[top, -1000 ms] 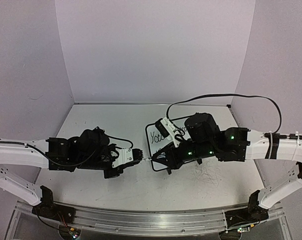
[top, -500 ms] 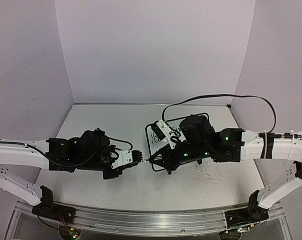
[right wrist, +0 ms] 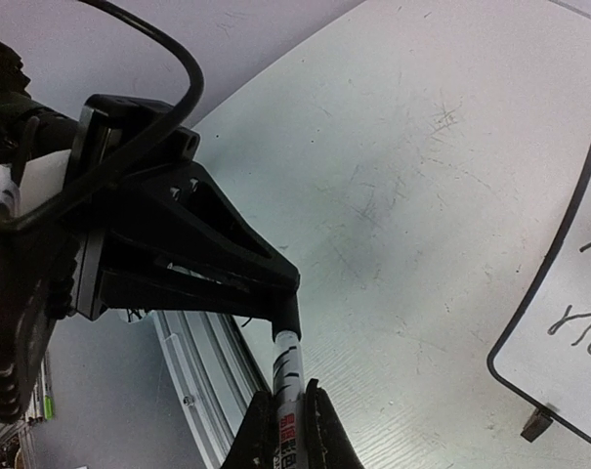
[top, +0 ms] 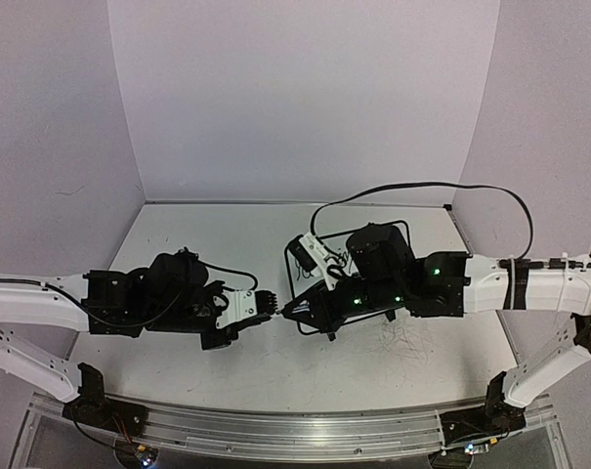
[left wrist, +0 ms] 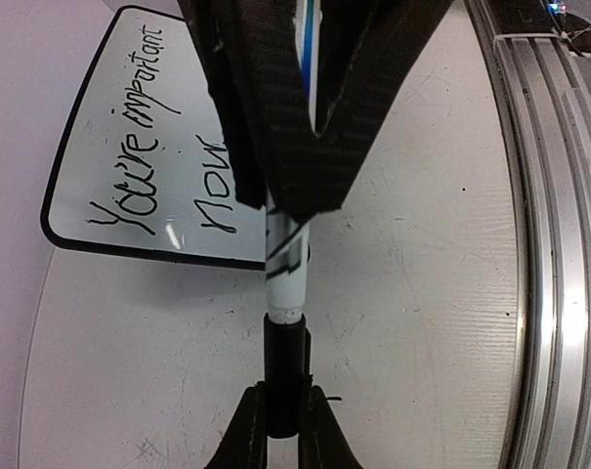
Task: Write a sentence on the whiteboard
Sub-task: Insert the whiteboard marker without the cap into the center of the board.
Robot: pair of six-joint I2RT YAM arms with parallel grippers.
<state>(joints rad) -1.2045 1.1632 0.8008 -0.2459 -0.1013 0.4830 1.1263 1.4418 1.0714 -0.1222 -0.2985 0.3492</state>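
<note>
Where the two arms meet in the overhead view, the left gripper and right gripper point tip to tip, just beside the whiteboard, at its left edge. From the left wrist, the left jaws clench a marker's black cap, and the written-on board lies at upper left. From the right wrist, the right jaws grasp the marker barrel.

- Top view: right arm covers most of the whiteboard; writing too small to read
- Left wrist view: right gripper hides the second written line past "Nou"
- Right wrist view: whiteboard and marker cut by the edges; marker label unreadable
</note>
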